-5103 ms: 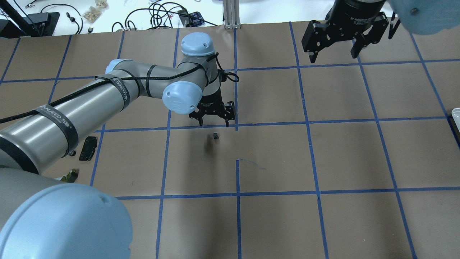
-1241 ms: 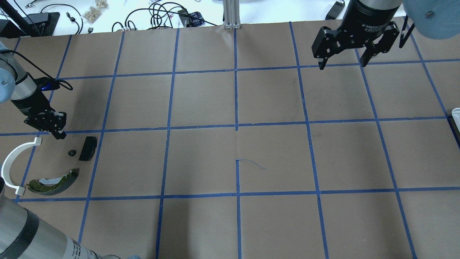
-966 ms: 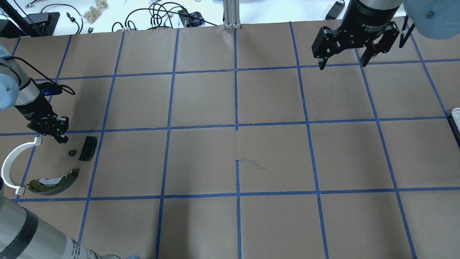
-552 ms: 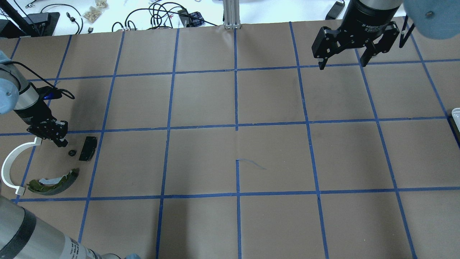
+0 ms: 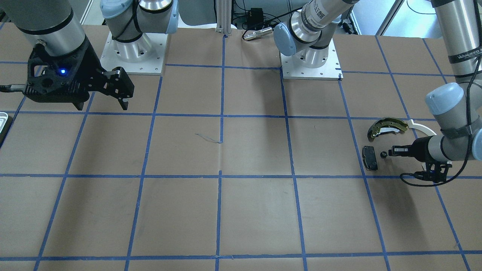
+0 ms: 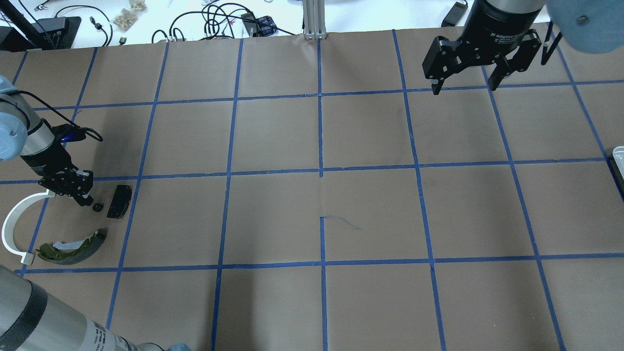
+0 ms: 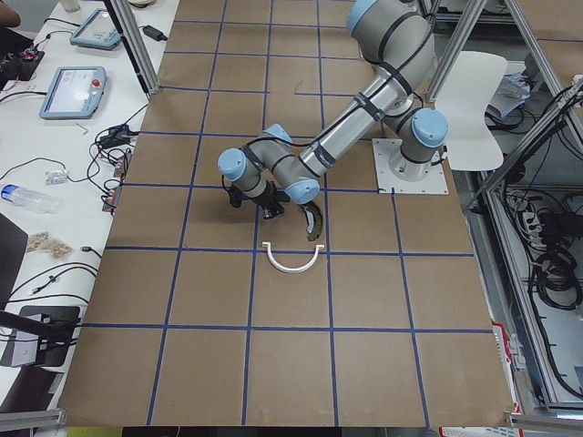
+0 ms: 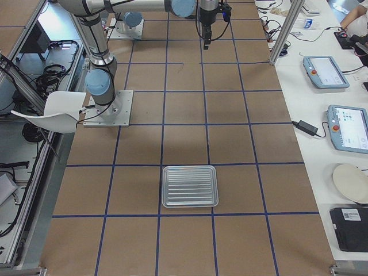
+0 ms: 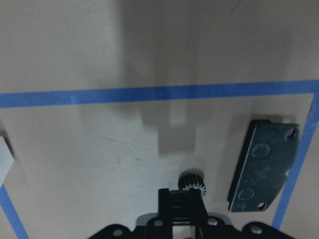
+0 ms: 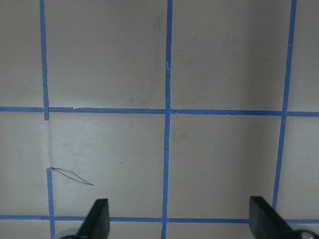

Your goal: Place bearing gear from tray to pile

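As you look across the table (image 6: 370, 209), you have brown paper squared off with blue tape from end to end. The biggest loose thing on it is the tray (image 8: 190, 186), lying flat at the robot's right end. Inside its raised rim you can see only its own ribbed floor.

The right gripper (image 6: 463, 88) hangs above the far side of that same half. Its fingers are spread wide, with only paper showing between them.

The left gripper (image 9: 182, 193) is low at the opposite end, tilted down into the pile (image 6: 119, 201). Its wrist camera shows you the fingers nearly closed, but you cannot tell whether anything is nipped between them.

The pile sits well apart from the tray. Its largest piece is the white half-ring strip (image 6: 5, 228), its open side toward the other parts. Next comes the olive-gold brake shoe (image 6: 87, 245), curved and lying nearer the robot than the rest. The black brake pad (image 9: 264, 172) lies flat with one corner on a tape line. Smallest of all, the bearing gear (image 9: 192, 179) sits on the paper beside the pad, just beyond the left gripper's fingertips. You cannot tell whether the tips touch it.
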Robot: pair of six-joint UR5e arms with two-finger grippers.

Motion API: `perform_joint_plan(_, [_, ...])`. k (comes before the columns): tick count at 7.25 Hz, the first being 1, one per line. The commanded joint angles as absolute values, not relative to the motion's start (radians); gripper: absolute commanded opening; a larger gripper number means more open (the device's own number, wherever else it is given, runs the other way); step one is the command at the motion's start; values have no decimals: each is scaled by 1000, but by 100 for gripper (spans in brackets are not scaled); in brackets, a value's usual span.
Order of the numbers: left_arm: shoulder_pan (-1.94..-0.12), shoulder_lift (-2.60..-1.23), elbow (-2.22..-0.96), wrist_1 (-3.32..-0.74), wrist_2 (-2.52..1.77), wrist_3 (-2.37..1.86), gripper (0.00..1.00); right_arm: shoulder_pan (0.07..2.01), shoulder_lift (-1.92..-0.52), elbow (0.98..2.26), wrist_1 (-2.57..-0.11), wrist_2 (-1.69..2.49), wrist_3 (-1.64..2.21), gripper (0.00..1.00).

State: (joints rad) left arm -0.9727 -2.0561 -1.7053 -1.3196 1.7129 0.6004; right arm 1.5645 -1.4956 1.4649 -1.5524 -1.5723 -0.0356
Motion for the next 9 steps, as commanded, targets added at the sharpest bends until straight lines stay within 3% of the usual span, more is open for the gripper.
perform_joint_plan(1, [-973,-2057,-1709,-1319,1717,603,0,1565,-1496,1465,-1552,-1572,-37,100])
perform_joint_plan(3, [-973,-2059,-1712,-1298,1775,610,0,1563,-1496,1465,-1552,-1572,-37,100])
perform_joint_plan(4, [-973,-2060,-1713,-1295,1775,611,5,1563,-1496,1465,-1552,-1572,-37,100])
perform_joint_plan(6, [-974,-2063,-1715,-1295,1772,611,19,1562,-1496,1465,-1552,-1572,-37,100])
perform_joint_plan(7, [-974,-2065,-1713,-1293,1769,611,35,1563,-1496,1465,-1552,-1571,-37,100])
perform_joint_plan(9, [-974,-2065,-1713,-1293,1766,611,52,1563,-1496,1465,-1552,-1571,-37,100])
